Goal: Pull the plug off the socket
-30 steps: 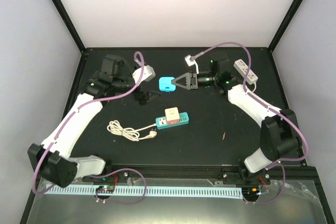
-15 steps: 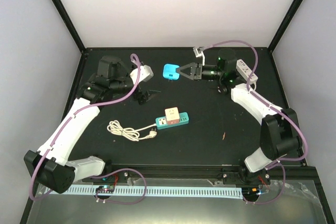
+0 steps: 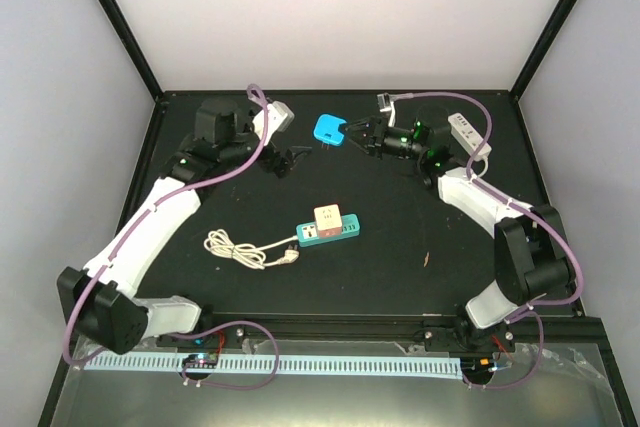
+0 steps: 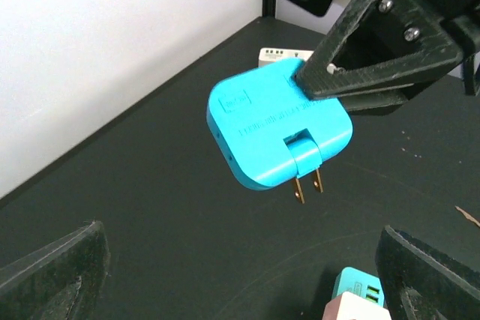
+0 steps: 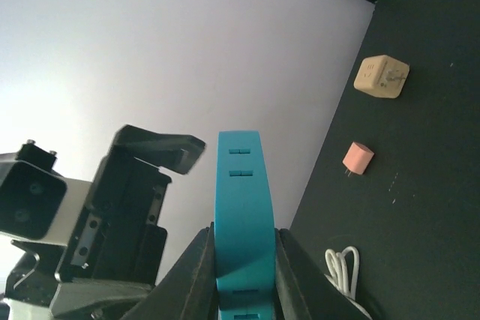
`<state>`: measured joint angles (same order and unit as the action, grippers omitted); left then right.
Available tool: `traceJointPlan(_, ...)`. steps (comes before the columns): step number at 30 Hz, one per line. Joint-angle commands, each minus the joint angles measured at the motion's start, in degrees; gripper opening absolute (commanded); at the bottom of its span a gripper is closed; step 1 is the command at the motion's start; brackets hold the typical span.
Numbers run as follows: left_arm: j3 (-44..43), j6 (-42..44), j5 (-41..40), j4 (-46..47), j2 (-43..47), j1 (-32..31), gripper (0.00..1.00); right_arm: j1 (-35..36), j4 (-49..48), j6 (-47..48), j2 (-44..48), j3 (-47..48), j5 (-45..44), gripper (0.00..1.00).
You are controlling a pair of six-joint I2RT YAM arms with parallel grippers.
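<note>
One white cable (image 3: pixel 240 247) lies coiled on the table (image 3: pixel 430 222) closest to the arm bases, well short of both tools and nearer the left one's side. Next out is the teal socket strip (image 3: pixel 329 232), flat on the table, with a cream block (image 3: pixel 330 216) sitting on top of it; the strip lies between the two arms and well below the tools. Now up to the action: the left tool (image 3: pixel 291 159) hangs above the table with its fingers (image 4: pixel 52 279) spread wide and nothing between them, and its wrist camera looks straight at the prize. Just ahead of it and a touch to its right, clear of the table, is the blue plug (image 4: pixel 277 133), two brass prongs pointing down, well apart from the socket strip. The right tool (image 3: pixel 349 133) has it pinched by the edge, both fingers clamped flat against the plug's faces, as the right wrist view shows plainly. Farthest back, behind the right tool near the table's rear right corner, a white power strip (image 3: pixel 468 134) lies on the table.
</note>
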<state>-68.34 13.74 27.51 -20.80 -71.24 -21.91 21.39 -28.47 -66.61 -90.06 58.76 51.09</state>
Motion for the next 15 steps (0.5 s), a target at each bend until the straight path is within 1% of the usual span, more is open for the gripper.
traceJointPlan(1, -3.2, -3.8, -1.5, 1.5, -3.8, -1.7, 0.99, 0.0, -3.7, -4.2, -0.3, 0.3, -3.6, 0.01)
traceJointPlan(4, -3.1, -4.4, -2.3, 2.3, -4.7, -2.6, 0.99, 0.3, -4.8, -6.0, -0.5, 0.3, -4.1, 0.01)
traceJointPlan(10, -2.7, -6.6, -8.2, 5.4, -5.6, -3.9, 0.99, 2.4, -5.7, -7.7, -0.8, 0.1, -4.1, 0.01)
traceJointPlan(15, -3.0, -10.5, -14.4, 7.5, -7.2, -4.0, 0.99, 2.8, -11.0, -12.5, -1.9, -0.8, -3.7, 0.01)
